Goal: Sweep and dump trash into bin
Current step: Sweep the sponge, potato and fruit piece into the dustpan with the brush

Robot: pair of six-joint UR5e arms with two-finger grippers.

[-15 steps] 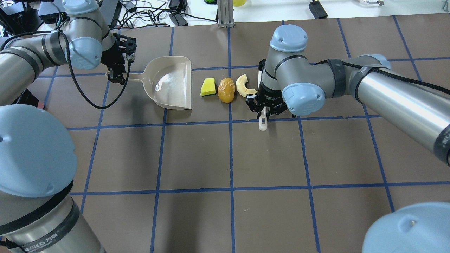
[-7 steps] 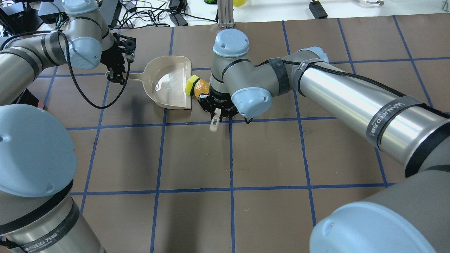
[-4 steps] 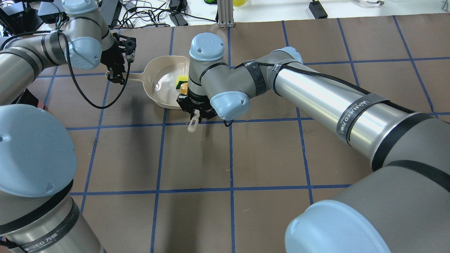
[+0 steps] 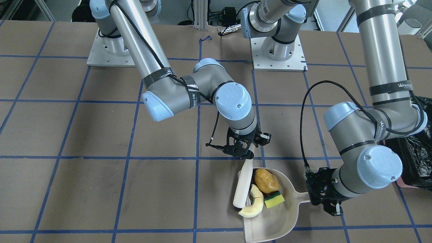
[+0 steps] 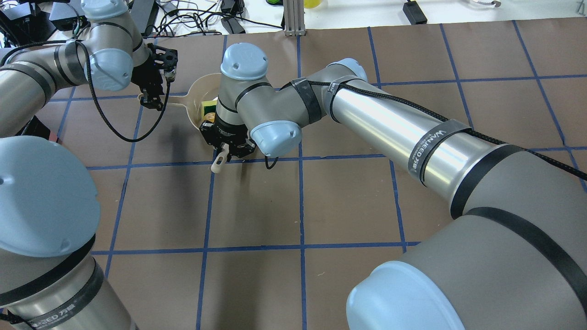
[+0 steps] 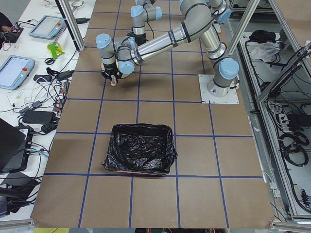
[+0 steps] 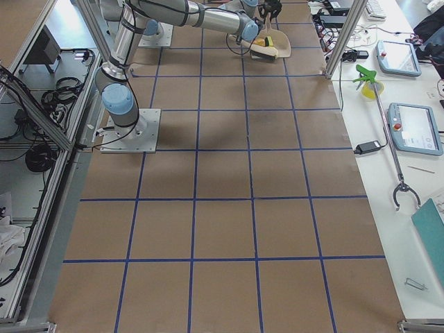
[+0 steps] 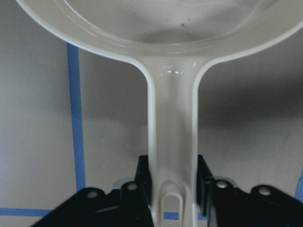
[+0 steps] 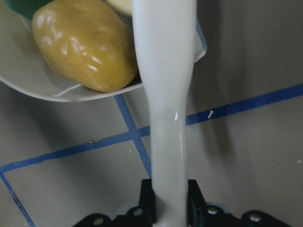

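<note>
The three trash bits lie inside the beige dustpan (image 4: 270,222): the brown-yellow potato lump (image 4: 266,181), the cream crescent (image 4: 253,206) and the yellow-green wedge (image 4: 274,199). My right gripper (image 4: 243,150) is shut on the beige brush (image 4: 243,185), whose head stands at the pan's mouth against the bits. In the right wrist view the brush handle (image 9: 165,118) runs past the potato (image 9: 85,47). My left gripper (image 4: 324,197) is shut on the dustpan handle (image 8: 173,142), and the pan is tilted, its handle held up off the table. The black-bagged bin (image 6: 141,155) stands apart, further along the table.
In the overhead view my right arm (image 5: 390,133) reaches across the table and hides most of the pan. Cables and power bricks (image 5: 202,18) and an aluminium post (image 5: 293,18) line the far edge. The arm bases (image 4: 276,50) stand at the robot's side.
My right gripper swept the brush leftward, pushing the three bits from the table into the dustpan. My left gripper and the pan have not moved.
</note>
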